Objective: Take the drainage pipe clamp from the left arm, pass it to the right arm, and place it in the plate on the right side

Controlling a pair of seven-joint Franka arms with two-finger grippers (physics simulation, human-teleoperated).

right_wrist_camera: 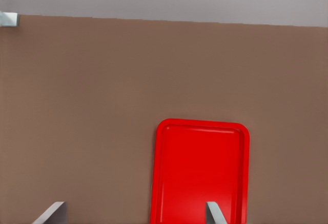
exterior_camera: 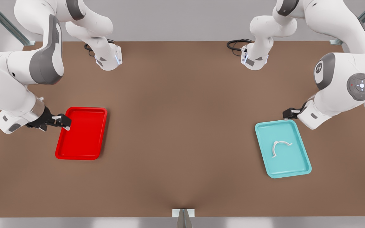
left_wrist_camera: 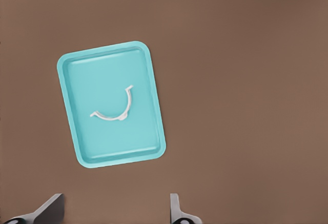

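Observation:
The drainage pipe clamp (exterior_camera: 274, 149) (left_wrist_camera: 124, 114), a thin white half-ring, lies loose in the teal tray (exterior_camera: 293, 164) (left_wrist_camera: 102, 147) at the front view's right. My left gripper (exterior_camera: 286, 115) (left_wrist_camera: 115, 211) hovers by that tray's far corner, open and holding nothing. The red plate (exterior_camera: 81, 136) (right_wrist_camera: 200, 172) sits at the front view's left with nothing in it. My right gripper (exterior_camera: 66, 123) (right_wrist_camera: 136, 214) hangs over the plate's left rim, open, with nothing between its fingers.
Both trays rest on a brown table (exterior_camera: 182, 126). The two arm bases (exterior_camera: 108, 58) (exterior_camera: 253, 58) stand at the far edge with cables beside them. A metal bracket (exterior_camera: 183, 213) sits at the middle of the near edge.

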